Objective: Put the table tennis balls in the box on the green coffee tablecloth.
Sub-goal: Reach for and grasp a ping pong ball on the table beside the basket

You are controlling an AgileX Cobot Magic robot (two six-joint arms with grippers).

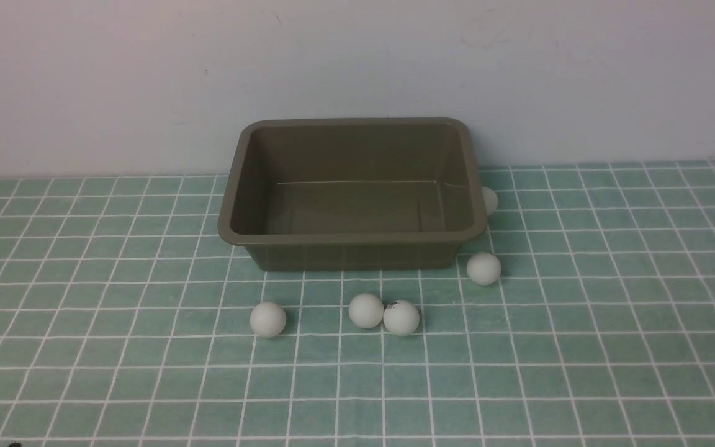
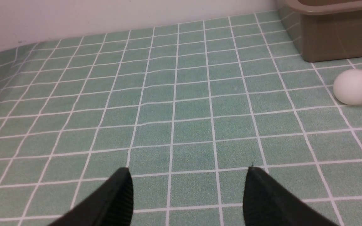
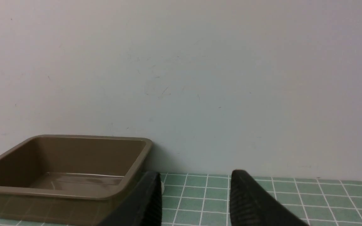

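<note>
In the front view, the box point(image 1: 350, 248) stood empty on the green coffee tablecloth point(image 1: 581, 347), close to the pale wall point(image 1: 146, 74). All five table tennis balls lay on the cloth outside it. The left ball point(image 1: 267, 319) sat alone in front of the box. The middle ball point(image 1: 366, 310) touched the logo ball point(image 1: 401, 318) on its right. The corner ball point(image 1: 483, 269) rested near the box's front right corner, and the half-hidden ball point(image 1: 489, 200) peeked out behind the right rim.

In the left wrist view, the left claw point(image 2: 188, 171) hung over bare cloth, its fingers wide apart and gripping nothing. The left ball point(image 2: 353, 86) lay ahead of it, near a corner of the box point(image 2: 335, 40).

In the right wrist view, the right claw point(image 3: 196, 174) had its fingers apart by a narrower gap, with only cloth between them. The box point(image 3: 58, 191) stood beside it, and a white sliver of the half-hidden ball point(image 3: 162, 187) showed just past the box's corner.
</note>
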